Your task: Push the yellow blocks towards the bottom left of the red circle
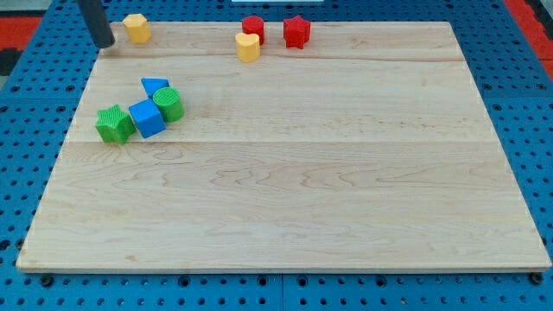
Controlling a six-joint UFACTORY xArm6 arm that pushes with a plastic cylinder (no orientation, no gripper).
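Yellow hexagonal block (136, 28) just right of my tip (104, 44)

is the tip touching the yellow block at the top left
No, my tip stands just left of the yellow hexagon block, with a strip of bare board showing between them.

Wooden board (346, 190), pale grain, sits on a blue pegboard surface (527, 104). Cluster of 4 blocks at the view's left: green star block (113, 123) outermost left, blue cube (147, 117) touching it on its right, green cylinder (169, 104) touching the cube's upper right, blue triangular block (155, 85) just above the cube, beside the cylinder. Red star block (296, 31) at the view's top edge, well apart from the cluster.
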